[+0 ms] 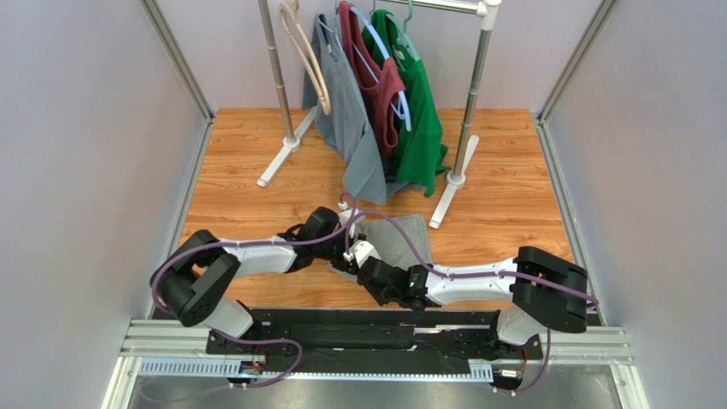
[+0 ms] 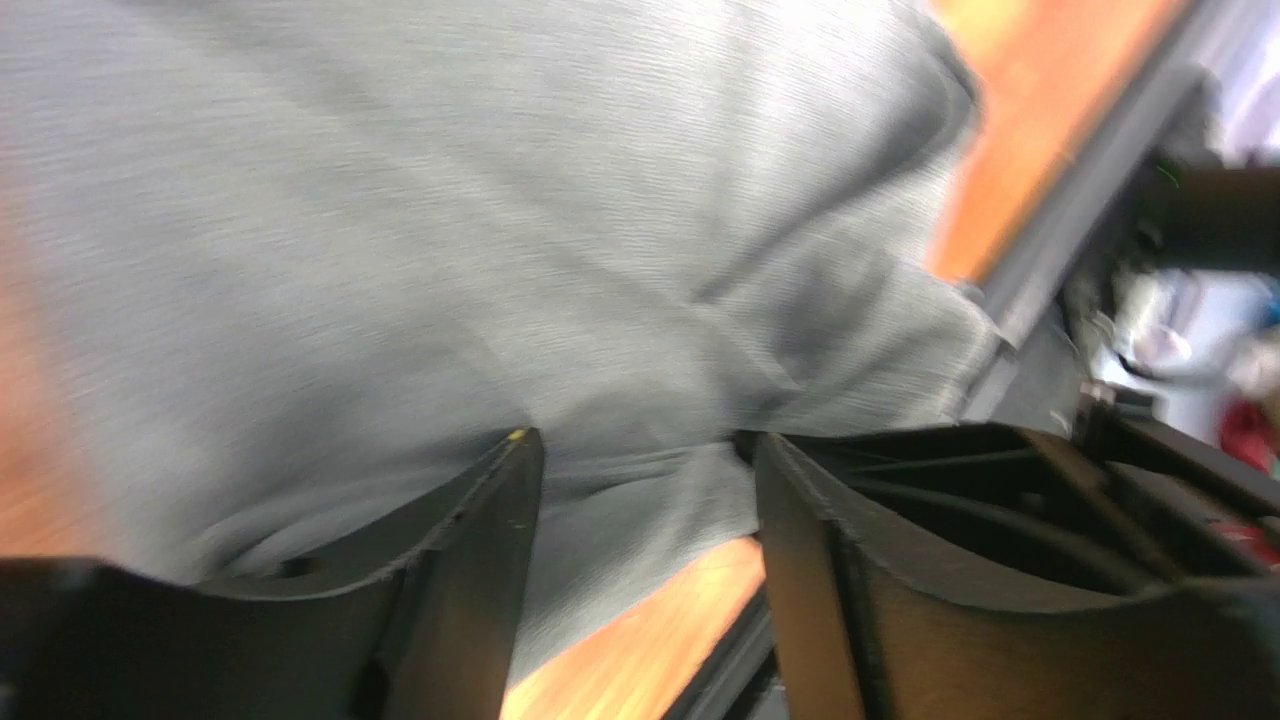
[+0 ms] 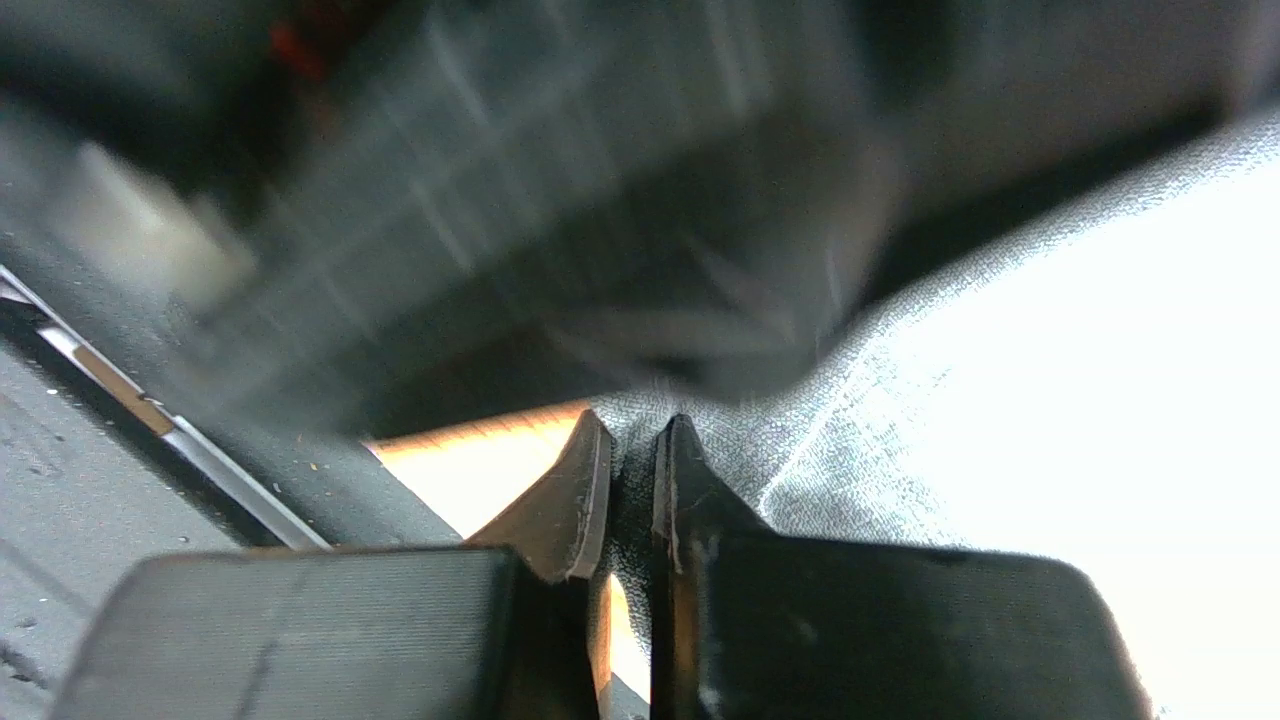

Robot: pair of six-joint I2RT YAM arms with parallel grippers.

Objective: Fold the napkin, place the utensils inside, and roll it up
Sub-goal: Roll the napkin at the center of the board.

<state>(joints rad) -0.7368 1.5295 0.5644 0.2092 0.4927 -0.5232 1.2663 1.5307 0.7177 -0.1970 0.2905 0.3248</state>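
A robotics lab test cell: blank pale panels (image 1: 77, 128) in aluminium framing (image 1: 177, 60) enclose a wood-grain tabletop (image 1: 239, 162) (a small clothes rack (image 1: 468, 128) stands on it), with a slotted metal rail (image 1: 580, 341) along the near edge.

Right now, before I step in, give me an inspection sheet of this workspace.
Surface: wooden table, no spills seen.
Job's things: napkin lying rumpled mid-table; utensils not seen.
Clutter: clothes rack with grey, red and green shirts, one empty hanger.
Grippers: left gripper open over the napkin; right gripper shut on its edge.
Cables: purple cables run along both arms.
Surroundings: grey walls, metal frame posts.
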